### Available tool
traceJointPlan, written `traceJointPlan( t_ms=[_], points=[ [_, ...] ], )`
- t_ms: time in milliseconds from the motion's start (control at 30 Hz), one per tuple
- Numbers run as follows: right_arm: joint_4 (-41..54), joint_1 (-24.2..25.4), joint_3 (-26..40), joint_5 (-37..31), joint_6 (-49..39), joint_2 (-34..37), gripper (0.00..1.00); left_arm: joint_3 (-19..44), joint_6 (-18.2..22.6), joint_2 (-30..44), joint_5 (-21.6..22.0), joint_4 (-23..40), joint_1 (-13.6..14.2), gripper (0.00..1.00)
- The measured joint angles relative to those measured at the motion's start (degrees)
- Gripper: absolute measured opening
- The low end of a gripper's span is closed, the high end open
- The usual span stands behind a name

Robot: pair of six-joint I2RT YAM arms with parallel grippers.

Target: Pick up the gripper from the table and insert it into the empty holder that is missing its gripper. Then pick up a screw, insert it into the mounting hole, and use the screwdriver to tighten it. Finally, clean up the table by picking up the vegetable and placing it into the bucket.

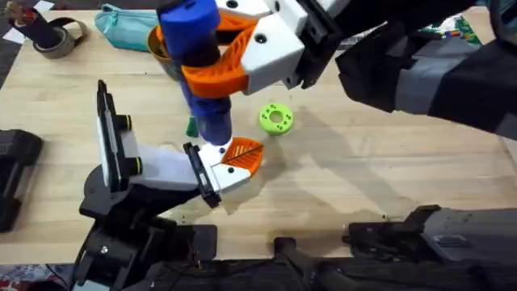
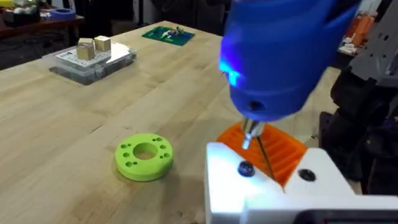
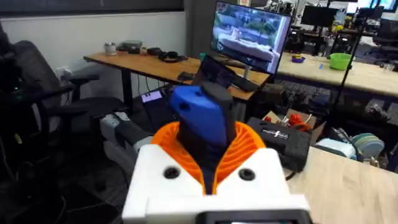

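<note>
The right gripper (image 1: pixel 212 50) is pinching the screwdriver (image 1: pixel 203 73) around its thick blue handle, orange ribbed pads (image 1: pixel 216 79) clamped on either side, and the tool hangs upright under it. Straight below that gripper, the metal tip meets the small orange gripper (image 1: pixel 242 153) already seated in the holder (image 1: pixel 137 166) on the left arm's own gripper, above the table (image 1: pixel 388 162).

The left wrist view gets the close look: the tip (image 2: pixel 251 134) comes down just above a dark screw head (image 2: pixel 245 168) in the white block (image 2: pixel 273 186), with the orange ribs directly behind it. A green ring-shaped disc (image 1: pixel 275 118) lies just beyond the working gripper, apart from the holder, with open wood all around it.

From overhead, a sliver of the dark green vegetable (image 1: pixel 191 126) peeks out beside the screwdriver shaft, and the bucket (image 1: pixel 159 44) sits behind the gripper, mostly hidden, next to a light blue pouch (image 1: pixel 125 26). The wide stretch of table under the right arm is open. A tape roll (image 1: pixel 56 36) rests at the far corner.

The right wrist view shows the handle (image 3: pixel 202 115) wedged between its own pads. For the left gripper, I cannot tell whether its fingers are spread or pressed together.
</note>
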State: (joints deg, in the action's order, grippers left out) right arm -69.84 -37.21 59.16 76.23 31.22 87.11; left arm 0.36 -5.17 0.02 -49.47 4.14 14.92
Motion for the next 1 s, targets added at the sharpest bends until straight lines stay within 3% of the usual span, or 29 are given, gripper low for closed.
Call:
traceJointPlan(
  t_ms=[1000],
  points=[
    [0.0, -0.2, -1.7, 0.1, -0.4, 0.0, 0.045, 0.0, 0.0, 0.0, 0.0, 0.0, 0.0, 0.018]
  ],
)
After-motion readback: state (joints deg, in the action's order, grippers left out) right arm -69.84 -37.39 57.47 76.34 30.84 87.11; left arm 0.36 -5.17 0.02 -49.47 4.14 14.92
